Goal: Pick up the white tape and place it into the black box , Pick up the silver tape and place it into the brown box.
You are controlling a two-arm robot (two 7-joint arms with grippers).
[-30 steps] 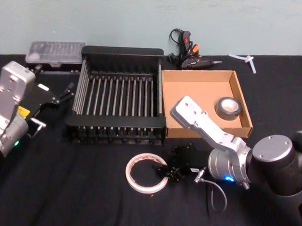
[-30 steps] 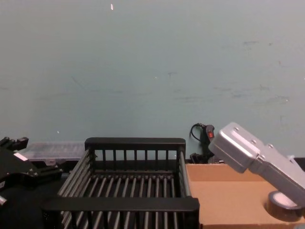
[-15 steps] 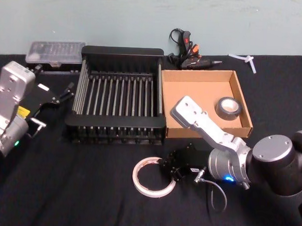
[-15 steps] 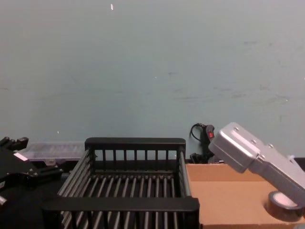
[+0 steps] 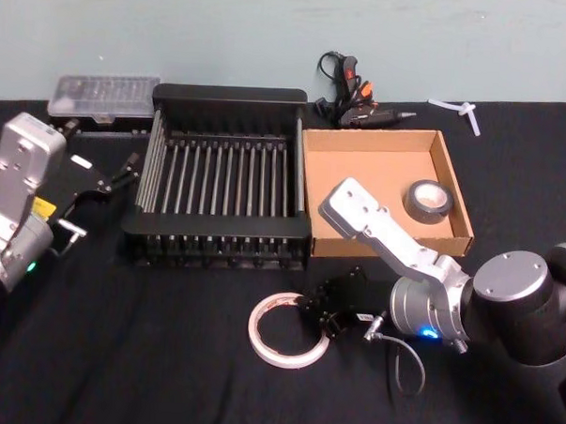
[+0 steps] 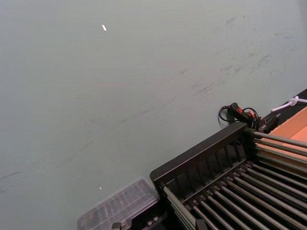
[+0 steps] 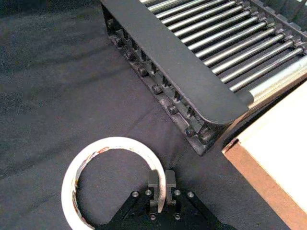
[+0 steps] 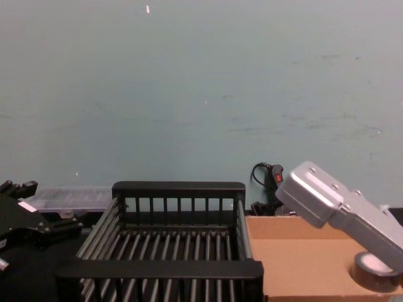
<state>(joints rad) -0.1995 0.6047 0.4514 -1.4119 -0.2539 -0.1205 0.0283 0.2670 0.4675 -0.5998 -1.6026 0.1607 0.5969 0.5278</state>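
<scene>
White tape [image 5: 284, 329] lies flat on the black counter [image 5: 145, 356], just near of the black box [image 5: 223, 177]. The right gripper [image 7: 161, 182] has its fingers [image 7: 153, 183] clenched on the ring's thin wall at its right side, one finger inside the ring and one outside. In the head view the gripper's dark body hides part of the ring's right edge, and red print on the inner core is hard to make out.

The black box sits at the centre of the counter, its barred floor bare. Touching its right side is the brown box [image 5: 360, 168], with the silver tape [image 5: 427, 201] lying in its right half. In the chest view the right arm's grey housing covers part of that roll [image 8: 375, 269], and the picture's bottom edge cuts off both boxes.

The left gripper [image 5: 115, 181] hovers left of the black box; its fingers are parted wide.

Far along the counter are a clear plastic case [image 5: 104, 96] on the left, a black glue gun [image 5: 349, 93] behind the brown box, and a small white piece [image 5: 459, 112] on the right. A pale blue-green wall [image 8: 201, 94], lightly scuffed, stands behind.
</scene>
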